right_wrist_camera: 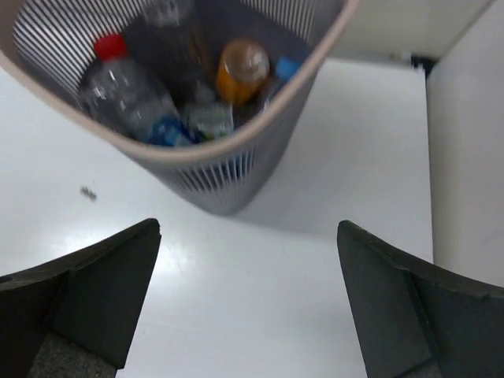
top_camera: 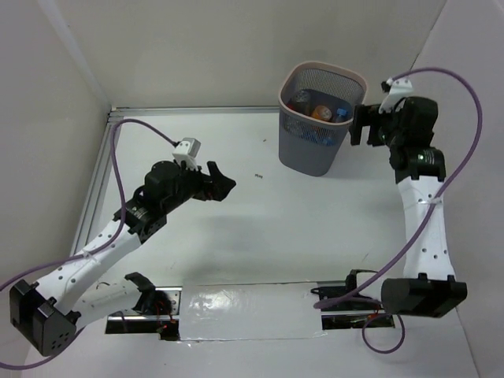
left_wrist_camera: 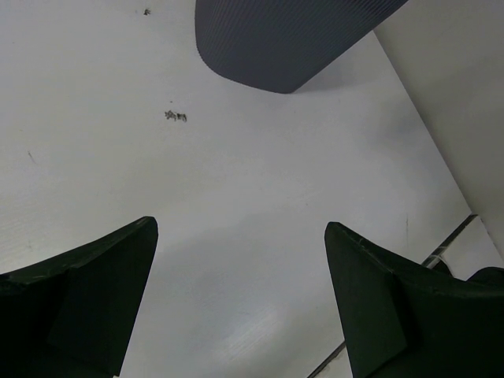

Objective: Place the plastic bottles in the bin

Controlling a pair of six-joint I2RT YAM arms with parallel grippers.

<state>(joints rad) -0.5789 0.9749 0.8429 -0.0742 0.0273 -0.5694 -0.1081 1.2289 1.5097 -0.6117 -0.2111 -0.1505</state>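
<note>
Plastic bottles (right_wrist_camera: 126,93): heaped inside the bin (top_camera: 311,146); none seen outside it.
Right end effector (top_camera: 361,126): spread, empty, just right of bin rim; nearer arm.
Left end effector (top_camera: 224,179): spread, empty, well left of bin.

The white table (top_camera: 236,236) carries the bin (top_camera: 311,146) upper right of centre. A dark speck (top_camera: 257,176) lies left of it, and a shiny strip (top_camera: 252,309) runs along the bottom.
</note>
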